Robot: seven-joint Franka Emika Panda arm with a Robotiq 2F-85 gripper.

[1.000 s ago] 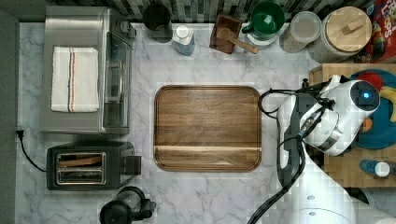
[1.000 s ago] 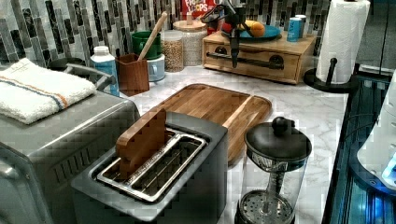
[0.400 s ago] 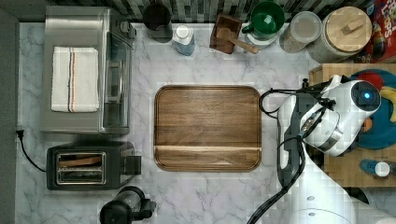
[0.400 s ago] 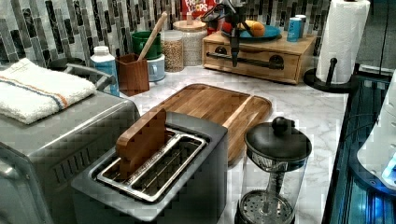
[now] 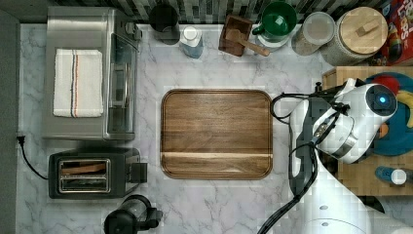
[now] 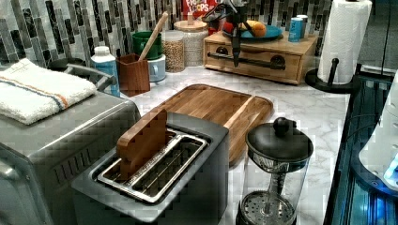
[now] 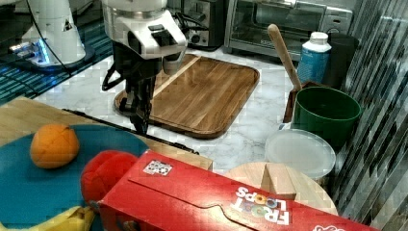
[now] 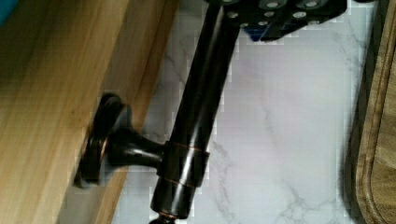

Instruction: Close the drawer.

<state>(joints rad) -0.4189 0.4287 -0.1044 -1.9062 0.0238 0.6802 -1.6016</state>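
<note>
— Has anything moved?
— Nothing. The gripper (image 6: 234, 49) stays at the handle (image 8: 196, 116) of the drawer (image 6: 256, 63), upper right of the left view. I cannot tell its grip. The front looks nearly flush.

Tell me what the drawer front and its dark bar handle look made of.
The light rectangular drawer front looks like pale unpainted wood: grain streaks show in the wrist view. The dark cylindrical bar handle looks like bronze-toned metal with a satin sheen, given its highlights and coppery edge rings, though coated plastic can't be excluded.
</note>
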